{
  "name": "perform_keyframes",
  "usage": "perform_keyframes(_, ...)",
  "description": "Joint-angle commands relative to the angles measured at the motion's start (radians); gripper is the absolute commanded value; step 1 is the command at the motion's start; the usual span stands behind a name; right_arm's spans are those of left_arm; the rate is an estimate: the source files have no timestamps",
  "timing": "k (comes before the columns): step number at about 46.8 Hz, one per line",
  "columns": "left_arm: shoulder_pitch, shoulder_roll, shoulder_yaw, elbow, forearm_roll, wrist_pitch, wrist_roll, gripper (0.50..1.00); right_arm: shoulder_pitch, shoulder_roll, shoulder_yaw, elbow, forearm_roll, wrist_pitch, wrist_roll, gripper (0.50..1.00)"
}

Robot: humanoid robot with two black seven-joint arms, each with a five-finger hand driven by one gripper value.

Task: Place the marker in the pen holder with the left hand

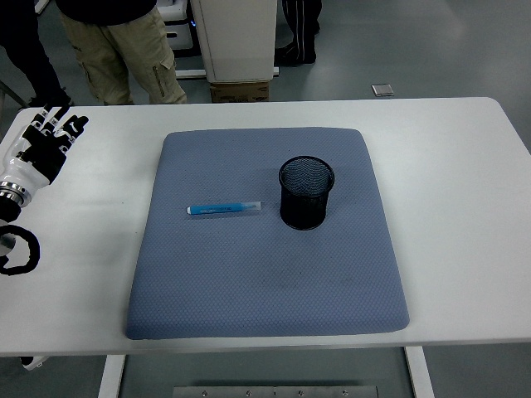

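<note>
Lying beside pen holder: marker, seemingly untouched.

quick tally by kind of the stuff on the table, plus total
marker: 1
pen holder: 1
blue mat: 1
left robot hand: 1, at the table's left edge
total: 4

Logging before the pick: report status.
Left hand at table's left edge, holding nothing. Blue marker lying flat on grey mat, left of black mesh pen holder. Nothing between them.
</note>
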State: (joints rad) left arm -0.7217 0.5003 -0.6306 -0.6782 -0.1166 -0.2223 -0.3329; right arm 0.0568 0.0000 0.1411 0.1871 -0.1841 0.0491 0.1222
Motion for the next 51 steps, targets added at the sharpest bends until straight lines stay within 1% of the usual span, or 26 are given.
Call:
perform_keyframes(1, 0.002, -0.002, 0.002, -0.001, 0.000, 0.000, 0.000, 1.000, 0.000, 0.000, 0.000, 0.000, 0.000, 0.000, -0.001, 1.000)
perform_keyframes(15, 0.004, 0.003, -0.001, -0.001, 0.000, -0.005, 0.000, 1.000, 0.000, 0.000, 0.000, 0.000, 0.000, 0.000, -0.001, 1.000)
perform_keyframes(20, 0.004, 0.009, -0.015, 0.000, -0.002, -0.040, 0.000, 1.000, 0.000, 0.000, 0.000, 0.000, 0.000, 0.000, 0.001, 1.000)
perform_keyframes(24, 0.004, 0.012, -0.029, 0.000, 0.002, -0.052, 0.000, 1.000, 0.000, 0.000, 0.000, 0.000, 0.000, 0.000, 0.001, 1.000)
perform_keyframes(36, 0.004, 0.009, -0.031, 0.000, -0.002, -0.052, 0.000, 1.000, 0.000, 0.000, 0.000, 0.000, 0.000, 0.000, -0.001, 1.000)
perform_keyframes(51, -0.018, -0.002, -0.031, 0.002, 0.002, -0.040, 0.002, 1.000, 0.000, 0.000, 0.000, 0.000, 0.000, 0.000, -0.001, 1.000)
